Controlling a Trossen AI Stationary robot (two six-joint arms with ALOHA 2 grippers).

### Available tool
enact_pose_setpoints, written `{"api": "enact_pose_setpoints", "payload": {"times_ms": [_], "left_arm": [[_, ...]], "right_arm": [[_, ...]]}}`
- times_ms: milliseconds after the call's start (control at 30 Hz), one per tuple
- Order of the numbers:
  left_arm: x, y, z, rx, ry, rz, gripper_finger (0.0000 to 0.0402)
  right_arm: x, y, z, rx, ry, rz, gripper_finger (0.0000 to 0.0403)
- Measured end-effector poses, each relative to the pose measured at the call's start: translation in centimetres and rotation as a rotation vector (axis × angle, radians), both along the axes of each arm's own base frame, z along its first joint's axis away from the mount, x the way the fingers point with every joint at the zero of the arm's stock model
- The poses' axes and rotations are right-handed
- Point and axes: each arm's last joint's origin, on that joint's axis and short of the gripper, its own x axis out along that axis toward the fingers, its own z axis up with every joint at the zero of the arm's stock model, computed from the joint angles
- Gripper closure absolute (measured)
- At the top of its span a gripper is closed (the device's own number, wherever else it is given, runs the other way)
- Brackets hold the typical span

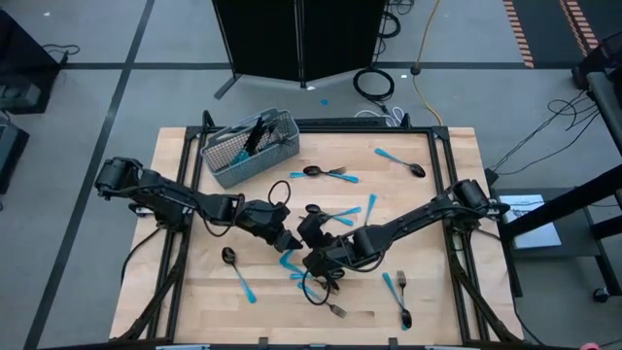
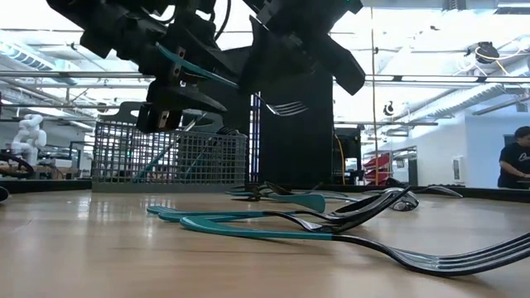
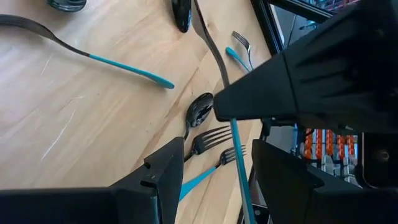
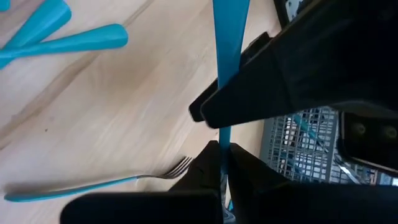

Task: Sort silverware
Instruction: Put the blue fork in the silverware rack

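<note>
- My right gripper (image 1: 309, 226): clenched on a fork (image 2: 286, 107) by its blue handle, raised above mid-table
- My left gripper (image 1: 288, 239): spread around that handle, not yet pinching
- Advice: close left firmly before right lets go
- Mesh basket (image 1: 249, 148): far-left corner, well apart

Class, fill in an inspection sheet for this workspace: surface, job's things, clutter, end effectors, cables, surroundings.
Surface: wooden table, bare patches.
Job's things: blue-handled silverware scattered; some in the wire basket.
Clutter: nothing seen.
End effectors: right end effector shut on a fork, raised mid-table; left end effector open around its handle.
Cables: coil on the floor behind the table.
Surroundings: black cabinet; a person far off.
</note>
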Motion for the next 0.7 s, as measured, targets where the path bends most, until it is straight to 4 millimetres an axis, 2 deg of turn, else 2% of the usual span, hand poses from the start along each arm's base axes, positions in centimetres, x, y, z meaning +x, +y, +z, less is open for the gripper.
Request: {"api": "enact_pose_setpoints", "payload": {"times_ms": [200,333,600,700], "left_arm": [[0.00,0.00,0.00,0.017,-0.007,-0.014,0.0236],[0.01,-0.01,0.03,0.026,-0.014,-0.019,0.0277],[0.04,-0.05,0.09,0.102,-0.051,-0.074,0.0388],[0.03,-0.04,0.08,0.120,-0.058,-0.084,0.0394]], "right_arm": [[0.18,0.13,0.12,0.004,-0.006,0.040,0.0403],[0.21,0.13,0.15,0.005,-0.009,0.040,0.0403],[0.23,0.22,0.10,0.036,0.001,0.070,0.0402],[0.23,0.24,0.11,0.037,0.001,0.072,0.0402]]}}
